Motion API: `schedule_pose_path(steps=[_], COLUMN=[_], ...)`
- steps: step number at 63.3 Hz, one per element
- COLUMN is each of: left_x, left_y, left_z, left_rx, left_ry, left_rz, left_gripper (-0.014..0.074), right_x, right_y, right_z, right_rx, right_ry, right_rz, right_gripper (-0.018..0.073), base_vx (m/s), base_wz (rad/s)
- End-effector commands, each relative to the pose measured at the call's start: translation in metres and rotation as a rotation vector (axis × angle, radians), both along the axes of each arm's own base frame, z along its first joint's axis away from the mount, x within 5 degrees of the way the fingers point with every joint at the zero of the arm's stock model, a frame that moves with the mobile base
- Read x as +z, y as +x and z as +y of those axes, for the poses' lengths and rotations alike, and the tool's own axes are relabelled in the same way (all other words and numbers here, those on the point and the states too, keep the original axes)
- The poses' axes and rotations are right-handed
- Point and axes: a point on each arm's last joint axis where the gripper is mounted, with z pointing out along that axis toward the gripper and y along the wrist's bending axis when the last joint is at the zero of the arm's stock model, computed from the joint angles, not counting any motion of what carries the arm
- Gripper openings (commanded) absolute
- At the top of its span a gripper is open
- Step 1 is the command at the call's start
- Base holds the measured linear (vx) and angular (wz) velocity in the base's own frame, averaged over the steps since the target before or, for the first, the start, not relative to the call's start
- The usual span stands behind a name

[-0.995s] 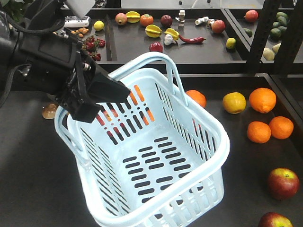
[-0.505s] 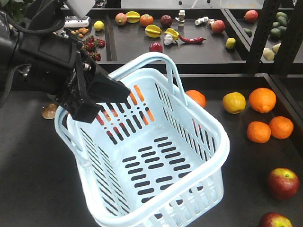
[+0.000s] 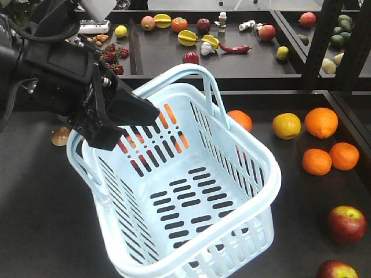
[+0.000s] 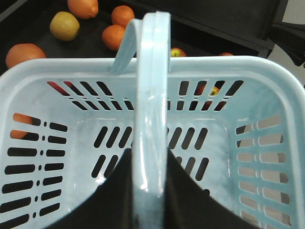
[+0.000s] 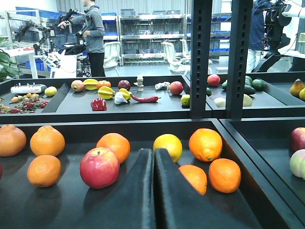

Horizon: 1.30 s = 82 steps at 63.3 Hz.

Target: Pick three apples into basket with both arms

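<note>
dark table, fruit trays behind. nothing has shifted in the last second: the left tool stays clamped on the handle of the tilted, empty basket. the apples wait on the table to its right, so no pick has begun. the right tool is pressed together, holding nothing. no readable writing.

A lab: steel shelving with blue bins, office chairs, a person standing behind
</note>
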Motion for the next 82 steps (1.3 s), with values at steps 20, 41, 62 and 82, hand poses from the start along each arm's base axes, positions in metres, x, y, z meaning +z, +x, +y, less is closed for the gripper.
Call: schedule_pose_path(steps=[20,41,62,82], left_x=[0.02,-0.032,-0.058,-0.09], left_y=[0.0,0.046,0.087,0.124], left_z=[-0.008,-0.033,-0.051,-0.076], left_rx=[0.02,-0.066,-0.18,-0.282], left_ry=[-0.177,-0.072,0.042,0.106], left_rz=[-0.019,0.031,-0.05,-0.003], left_gripper=[-0.0006,-0.0006,-0.0006,-0.0006], right_x=[0.002,0.002,0.002,0.002], right_y=[-0.001,-0.001,-0.001,-0.001], right_z=[0.001,0.001,0.001,0.001], right_rx=[0.008,0.008,0.008,0.008], right_ry=[-0.02,-0.02,-0.02,-0.02], right_rz=[-0.067,-0.067,-0.067,-0.067], right_gripper=[-0.0005,-0.0005,-0.0005,-0.0005], base_vx=[0.0,0.0,0.0,0.0], base_wz=[0.0,0.0,0.0,0.0])
